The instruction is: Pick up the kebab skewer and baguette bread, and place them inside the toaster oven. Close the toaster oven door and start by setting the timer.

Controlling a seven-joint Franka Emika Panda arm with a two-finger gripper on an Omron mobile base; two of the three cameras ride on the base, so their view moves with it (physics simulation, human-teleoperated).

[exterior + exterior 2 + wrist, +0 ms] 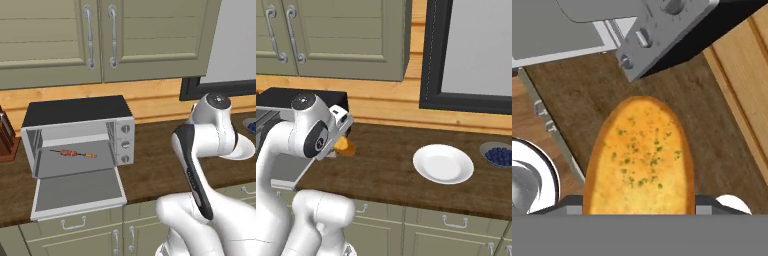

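The claw (639,202) grips the baguette (639,160). In the hand view the bread lies directly between the two fingers, one dark fingertip (569,202) at each long side, and the loaf extends away from the claw toward the oven's knob panel (657,30). The jaws stand fairly wide, closed on the loaf's width.

In the right base view the baguette (344,145) shows as an orange end below the wrist, over the brown counter (386,165), just right of the oven (286,100). Contact between loaf and counter cannot be determined.

In the left base view the oven (75,135) stands on the counter (160,160) with its door (77,192) dropped flat open toward the front edge. The skewer (74,153) lies inside the oven on the rack, roughly parallel to the door opening.

A white plate (443,164) and a bowl (498,154) of dark berries sit on the counter, well apart from the claw, to its right.
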